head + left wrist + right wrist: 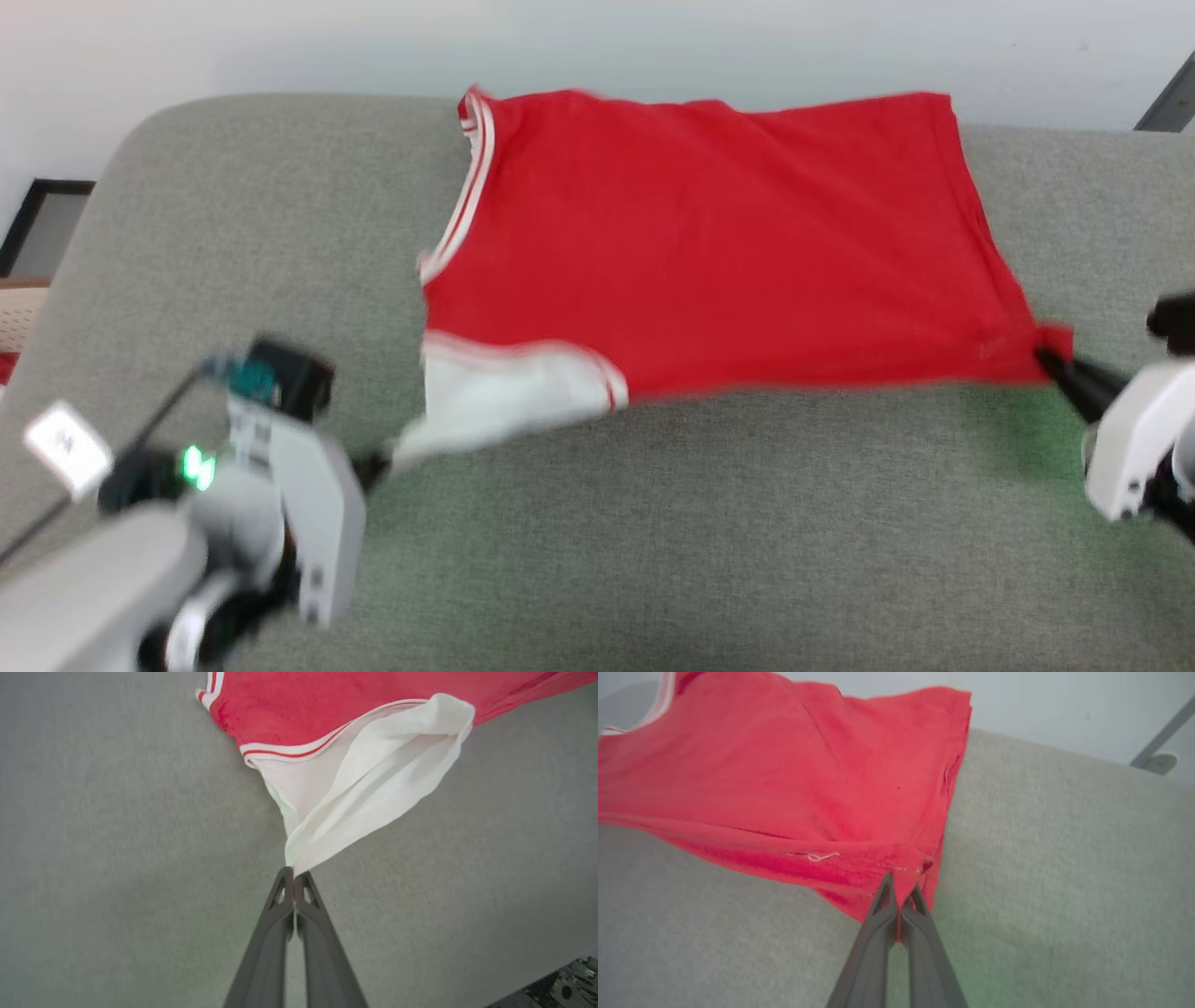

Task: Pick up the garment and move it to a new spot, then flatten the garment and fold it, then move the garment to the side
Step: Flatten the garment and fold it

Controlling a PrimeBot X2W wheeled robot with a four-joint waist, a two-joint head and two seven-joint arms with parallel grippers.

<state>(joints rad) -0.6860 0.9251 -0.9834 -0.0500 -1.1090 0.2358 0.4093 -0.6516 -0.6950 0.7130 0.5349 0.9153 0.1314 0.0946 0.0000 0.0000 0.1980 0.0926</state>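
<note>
Your left gripper [293, 873], fingers pressed together, pinches the tip of the white sleeve [355, 793] of the garment [709, 252]. Your right gripper [901, 891] is clamped on its red bottom corner. It lies stretched between them across the grey cushion [653, 541].

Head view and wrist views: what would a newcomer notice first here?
The bright red garment, spread across the middle of the grey padded surface. Then the two pinches: the left gripper is shut on the tip of its white sleeve, and the right gripper on a red corner at the opposite end.
</note>
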